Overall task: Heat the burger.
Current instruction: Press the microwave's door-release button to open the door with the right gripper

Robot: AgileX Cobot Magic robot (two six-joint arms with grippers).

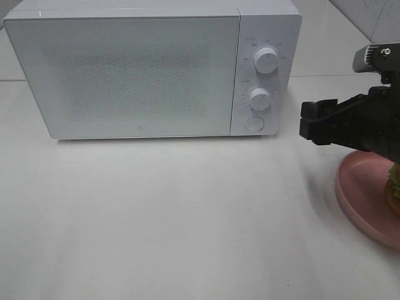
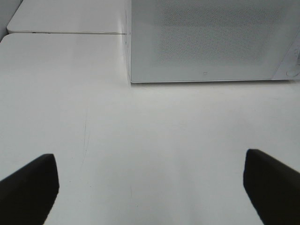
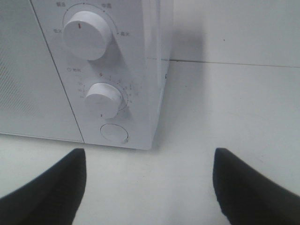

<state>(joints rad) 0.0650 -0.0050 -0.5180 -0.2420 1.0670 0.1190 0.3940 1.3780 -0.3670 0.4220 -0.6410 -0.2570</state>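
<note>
**Burger lying on pink plate at right edge, both tools being held released**

In the exterior high view, the burger (image 1: 394,192) is lying on a pink plate (image 1: 357,187) at the lower right edge of the frame. Only a sliver of green lettuce and brown filling is being shown there. The rest is being cut off by the frame edge and hidden by the black arm above it. The plate is resting on the white surface (image 1: 187,225), well apart from the white microwave (image 1: 125,75) filling the upper left and centre of the frame.

The microwave's door (image 1: 122,72) is being shown closed. On the panel to its right, an upper knob (image 1: 267,60), a lower knob (image 1: 259,98) and a round button (image 1: 254,123) are being shown one below the other.

The right tool (image 1: 307,120) is being held released at the right of the frame. It is above the inner rim of the plate and pointing toward the control panel. In the right wrist view its black fingers (image 3: 51,187) are being held wide apart, with only bare surface between them.

The left tool (image 2: 150,187) is outside the exterior high view. In the left wrist view it is likewise being held released and grasping nothing, facing the microwave door across bare surface.
</note>
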